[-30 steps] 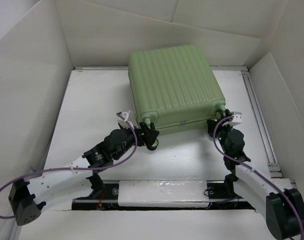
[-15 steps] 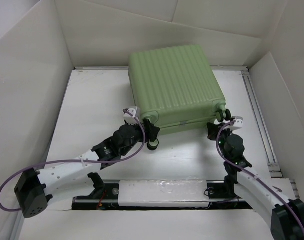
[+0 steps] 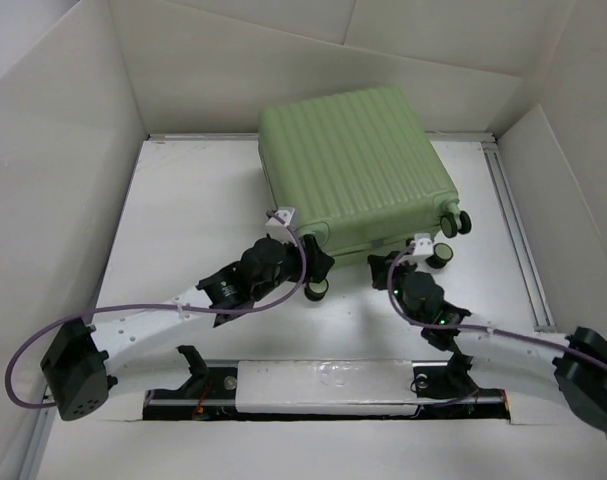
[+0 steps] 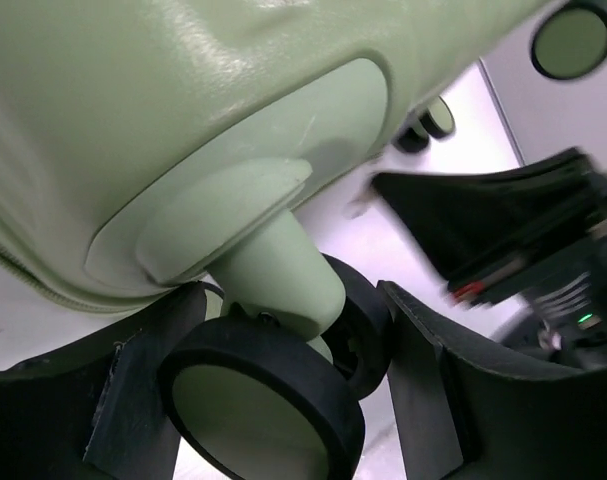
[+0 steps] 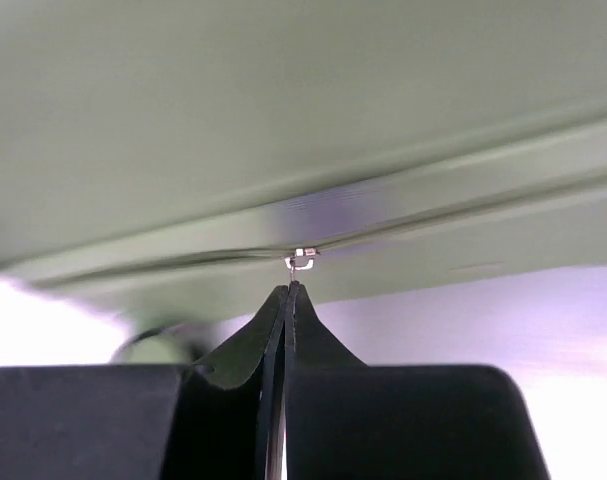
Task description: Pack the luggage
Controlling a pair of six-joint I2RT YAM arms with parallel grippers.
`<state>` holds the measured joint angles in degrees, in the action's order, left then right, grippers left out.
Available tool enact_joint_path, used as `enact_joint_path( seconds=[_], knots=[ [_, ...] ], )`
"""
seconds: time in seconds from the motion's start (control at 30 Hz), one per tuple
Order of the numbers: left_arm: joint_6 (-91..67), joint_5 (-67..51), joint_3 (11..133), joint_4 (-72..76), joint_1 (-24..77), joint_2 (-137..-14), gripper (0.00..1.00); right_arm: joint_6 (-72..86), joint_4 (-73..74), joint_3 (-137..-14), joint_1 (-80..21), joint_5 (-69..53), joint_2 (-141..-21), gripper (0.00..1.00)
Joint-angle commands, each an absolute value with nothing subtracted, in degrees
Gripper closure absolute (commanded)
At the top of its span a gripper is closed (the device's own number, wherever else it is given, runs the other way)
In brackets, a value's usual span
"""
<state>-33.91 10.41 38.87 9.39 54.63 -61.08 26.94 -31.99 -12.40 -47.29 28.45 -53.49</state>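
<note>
Right end effector has its fingers pressed together with no gap, their tips right under a small metal zipper pull on the seam. Whether the pull's tab is caught between them cannot be told. The left end effector is spread wide, one finger on each side of the near-left caster. The wheel sits between them, and it is unclear whether either pad touches it. The luggage lies flat and closed on the table, towards the far middle. Its ribbed shell faces up and its wheeled end faces the arms, so its long axis runs away from them, angled slightly to the left. The seam crosses that near end from left to right. The pull lies directly beyond the right fingertips, about midway along the end and between the two end effectors. The right arm is therefore the one on it, while the left braces the corner beside it. Packing looks barely begun, since the shell is shut and the zip probably has to be run first. That would be a sideways drag along the seam rather than a pull towards the bases. The risk is the small tab slipping from the tips, or the case sliding on its wheels if the caster is not held.
</note>
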Motion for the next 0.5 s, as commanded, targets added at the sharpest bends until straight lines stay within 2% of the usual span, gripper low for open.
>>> enact_joint_path(
  seconds=[0.0,0.2,0.4,0.47],
  knots=[
    [-34.0,0.1,45.0,22.0,55.0,-64.2,1.0,29.5,-41.1,-19.0,-57.6,24.8,-61.6,1.0],
    [-38.1,-8.2,46.5,22.5,55.5,-60.8,1.0,32.8,-56.7,-30.7,-71.6,23.4,-85.6,1.0],
    [-42.6,-8.7,44.5,22.5,56.6,-53.0,1.0,37.2,-84.5,-38.8,-76.6,25.9,-105.8,1.0],
    [-43.4,-8.7,44.5,22.5,56.6,-52.5,1.0,38.0,-87.8,-41.9,-77.4,26.7,-109.0,1.0]
  ],
)
